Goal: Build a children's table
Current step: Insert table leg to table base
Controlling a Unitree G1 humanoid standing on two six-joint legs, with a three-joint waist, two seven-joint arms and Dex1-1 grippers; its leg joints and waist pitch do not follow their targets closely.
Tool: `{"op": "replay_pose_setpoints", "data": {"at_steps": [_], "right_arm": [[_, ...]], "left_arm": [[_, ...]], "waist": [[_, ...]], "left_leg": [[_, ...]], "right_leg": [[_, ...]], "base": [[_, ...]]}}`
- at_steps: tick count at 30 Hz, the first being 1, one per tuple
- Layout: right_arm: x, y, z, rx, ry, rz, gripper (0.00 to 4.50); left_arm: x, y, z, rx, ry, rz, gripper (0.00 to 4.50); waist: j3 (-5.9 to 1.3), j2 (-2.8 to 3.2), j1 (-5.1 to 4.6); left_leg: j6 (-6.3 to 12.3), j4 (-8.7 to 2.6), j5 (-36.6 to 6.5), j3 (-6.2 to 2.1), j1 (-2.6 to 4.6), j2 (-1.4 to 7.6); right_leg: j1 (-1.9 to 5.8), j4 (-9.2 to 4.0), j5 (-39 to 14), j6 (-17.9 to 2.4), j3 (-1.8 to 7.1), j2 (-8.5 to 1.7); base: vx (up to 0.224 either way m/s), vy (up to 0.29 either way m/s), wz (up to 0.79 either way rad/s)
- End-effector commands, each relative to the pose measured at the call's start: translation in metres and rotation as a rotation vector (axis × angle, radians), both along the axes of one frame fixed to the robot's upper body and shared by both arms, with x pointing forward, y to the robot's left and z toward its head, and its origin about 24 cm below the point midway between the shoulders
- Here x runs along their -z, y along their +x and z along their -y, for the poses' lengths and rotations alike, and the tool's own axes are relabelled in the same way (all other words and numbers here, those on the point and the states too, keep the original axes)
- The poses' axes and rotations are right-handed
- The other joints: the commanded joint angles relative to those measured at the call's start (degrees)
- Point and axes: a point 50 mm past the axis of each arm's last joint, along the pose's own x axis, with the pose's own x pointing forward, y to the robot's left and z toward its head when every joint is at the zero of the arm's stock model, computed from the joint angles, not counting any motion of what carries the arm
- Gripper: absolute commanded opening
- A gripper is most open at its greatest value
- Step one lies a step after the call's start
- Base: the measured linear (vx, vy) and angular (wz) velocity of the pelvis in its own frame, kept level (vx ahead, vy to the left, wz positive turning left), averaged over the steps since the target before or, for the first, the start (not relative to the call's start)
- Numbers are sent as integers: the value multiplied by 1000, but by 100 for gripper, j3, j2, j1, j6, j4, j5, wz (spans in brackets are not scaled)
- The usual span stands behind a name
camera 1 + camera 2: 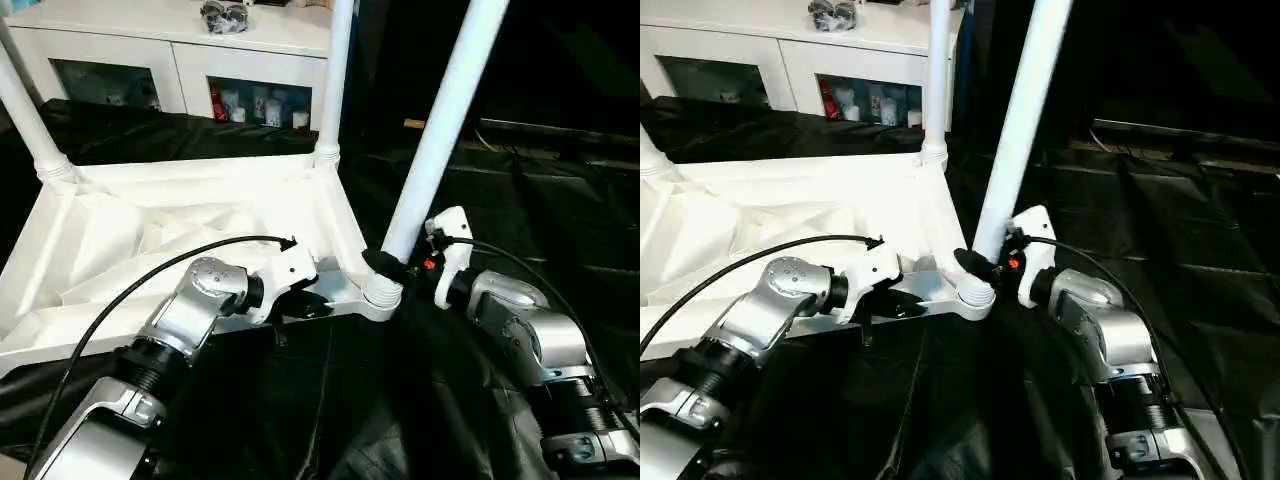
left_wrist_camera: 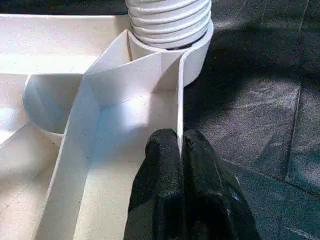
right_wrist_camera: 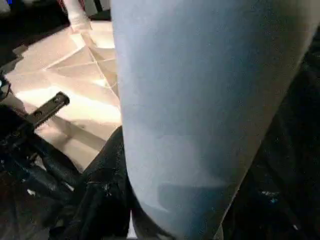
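Ribbed white plastic top [image 1: 120, 240]; smooth round tube leg [image 1: 440, 130] in threaded socket [image 1: 381, 293].

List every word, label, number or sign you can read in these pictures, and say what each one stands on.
No readable text in any view.
White table top and legs: plain, no markings.
Items behind the cabinet's glass doors: may carry labels, too small and blurred to read.
Right claw: a small red spot beside it, no legible characters.
Left claw, pinching the top's rim: plain black.
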Motion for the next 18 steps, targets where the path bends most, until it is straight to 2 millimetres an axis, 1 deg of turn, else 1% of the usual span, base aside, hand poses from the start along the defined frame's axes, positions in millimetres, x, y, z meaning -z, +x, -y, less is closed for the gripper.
{"op": "replay_pose_setpoints", "data": {"at_steps": [1,4,5,7,9,10,11,12,13,14,15,16,18], "right_arm": [[23,-7,7,55,13,-105,189],[27,-10,13,133,96,-103,189],[29,-13,16,173,133,-100,189],[32,-17,18,200,158,-97,189],[36,-24,18,219,170,-83,189],[36,-24,18,219,170,-83,189],[37,-29,16,212,149,-59,189],[37,-31,15,206,133,-47,189],[37,-33,14,200,117,-34,189],[36,-35,11,188,83,-12,189],[34,-36,9,171,57,3,188],[32,-36,5,151,31,19,188],[27,-36,0,113,-12,43,188]], "left_arm": [[-9,7,2,-29,-56,41,0],[-10,9,1,-45,-59,53,0],[-11,9,1,-51,-59,56,0],[-11,10,0,-54,-58,58,0],[-11,12,0,-65,-58,64,0],[-11,12,0,-65,-58,64,0],[-11,13,0,-72,-59,68,0],[-12,13,0,-73,-59,69,0],[-12,13,0,-74,-59,70,0],[-12,13,0,-74,-59,72,0],[-12,14,0,-74,-59,72,0],[-12,14,0,-72,-58,73,0],[-12,13,0,-66,-55,74,0]], "waist": [[-252,28,22],[-247,57,28],[-249,49,33],[-246,55,35],[-240,81,41],[-240,77,56],[-236,83,51],[-238,87,62],[-227,92,67],[-221,95,72],[-223,95,73],[-220,114,71],[-223,112,68]], "left_leg": [[18,-497,-1200,-217,30,488],[17,-506,-1238,-215,37,499],[22,-506,-1232,-215,41,496],[36,-509,-1232,-216,30,496],[38,-517,-1252,-219,25,490],[37,-517,-1259,-216,32,499],[38,-522,-1285,-219,31,496],[41,-523,-1282,-218,23,497],[41,-526,-1320,-215,29,496],[38,-538,-1315,-228,12,492],[38,-539,-1323,-230,14,496],[28,-541,-1353,-232,19,496],[21,-544,-1303,-234,13,498]], "right_leg": [[178,-580,-1509,-1159,360,-650],[160,-594,-1486,-1160,361,-651],[163,-593,-1469,-1158,360,-651],[163,-589,-1473,-1160,359,-651],[164,-604,-1570,-1120,360,-652],[149,-613,-1604,-1073,365,-656],[149,-614,-1640,-1077,365,-657],[154,-628,-1714,-1032,362,-660],[137,-641,-1798,-990,371,-654],[152,-650,-1916,-946,364,-664],[146,-649,-1951,-923,368,-663],[137,-659,-2017,-895,370,-659],[142,-640,-1909,-892,374,-646]], "base": [[0,0,0],[0,0,0],[0,0,0],[0,0,0],[0,0,0],[0,0,0],[0,0,0],[0,0,0],[0,0,0],[0,0,0],[0,0,0],[0,0,0],[0,0,0]]}}
